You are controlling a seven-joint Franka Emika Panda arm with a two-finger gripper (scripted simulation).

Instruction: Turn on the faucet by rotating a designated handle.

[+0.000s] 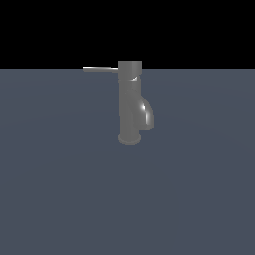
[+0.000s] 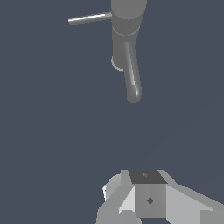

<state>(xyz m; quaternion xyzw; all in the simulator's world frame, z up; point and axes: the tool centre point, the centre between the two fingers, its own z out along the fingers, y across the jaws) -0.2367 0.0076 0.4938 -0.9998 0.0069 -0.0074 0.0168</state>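
Faucet [image 1: 130, 104] stands upright on the counter [image 1: 60, 199], its handle [image 1: 99, 69] sticking out toward the exterior view's left from the top cap. Gripper [image 2: 148, 199] sits well apart from it; whether its fingers are apart is unclear. Approaching too low risks striking the body instead of the slim rod.

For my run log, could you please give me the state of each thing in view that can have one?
faucet: upright on the flat grey surface, spout curving down toward the exterior view's right, no water visible.
handle: level, sticking out sideways from the top cap toward the exterior view's left, untouched.
gripper: apart from the faucet, holding nothing; open or shut cannot be told.
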